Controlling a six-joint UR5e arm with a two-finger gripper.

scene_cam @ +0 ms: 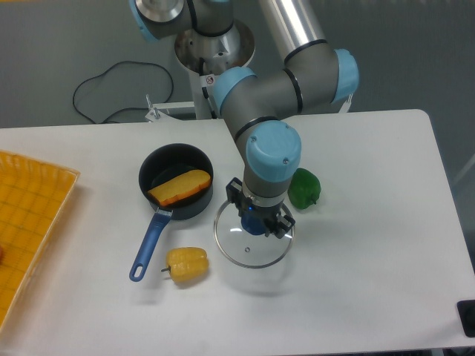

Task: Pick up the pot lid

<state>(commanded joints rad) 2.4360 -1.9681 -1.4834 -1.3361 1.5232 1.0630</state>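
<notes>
Hanging over the pot lid [249, 252], the fingers [280, 222] are seen at its centre; clenched on the knob, they hold it up off the table. With a shallow hold, the lid could be dropped.

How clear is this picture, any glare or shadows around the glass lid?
Fixed camera: sharp and evenly lit; the glass pot lid is see-through, showing mainly by its rim; a faint shadow lies on the table below it; a bright highlight streaks the arm's metal tube.
</notes>
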